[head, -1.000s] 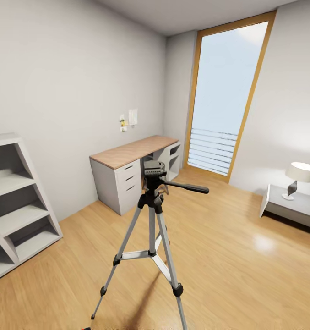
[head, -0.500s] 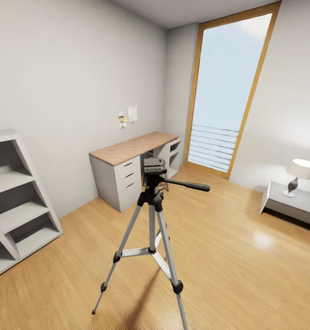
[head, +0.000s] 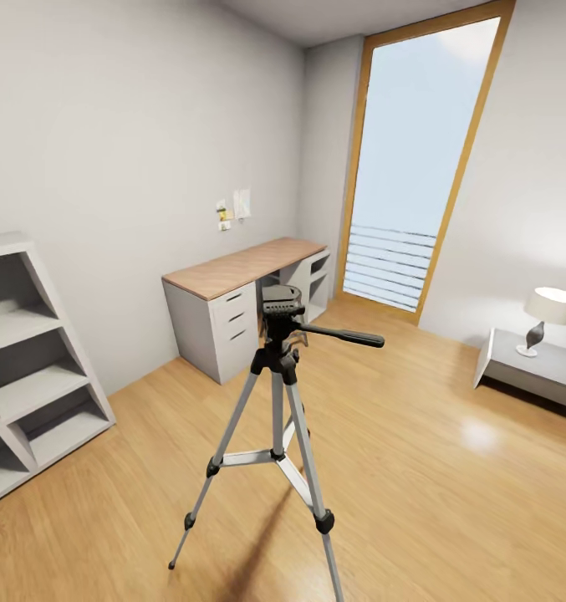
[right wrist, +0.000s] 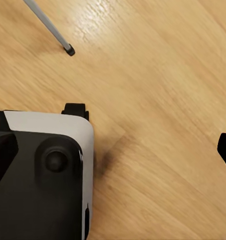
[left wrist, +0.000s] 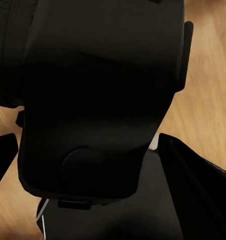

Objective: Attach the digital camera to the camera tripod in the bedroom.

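The camera tripod [head: 276,393] stands upright on the light wooden floor [head: 450,502] in the middle of the bedroom, its 3 silver legs splayed, pan handle pointing toward the bedside lamp [head: 550,318]. Behind it sit a grey desk [head: 232,309] and cube shelves [head: 32,368]. The left gripper [left wrist: 87,155] is clamped around the digital camera [left wrist: 97,85], black body between dark fingers. The right gripper [right wrist: 113,150] is spread wide above bare floor, 1 tripod foot nearby.

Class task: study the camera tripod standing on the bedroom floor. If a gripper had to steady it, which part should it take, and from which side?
Probably the long black pan handle of the camera tripod: it juts sideways, clear of the legs, toward the bedside lamp, so come from that side.
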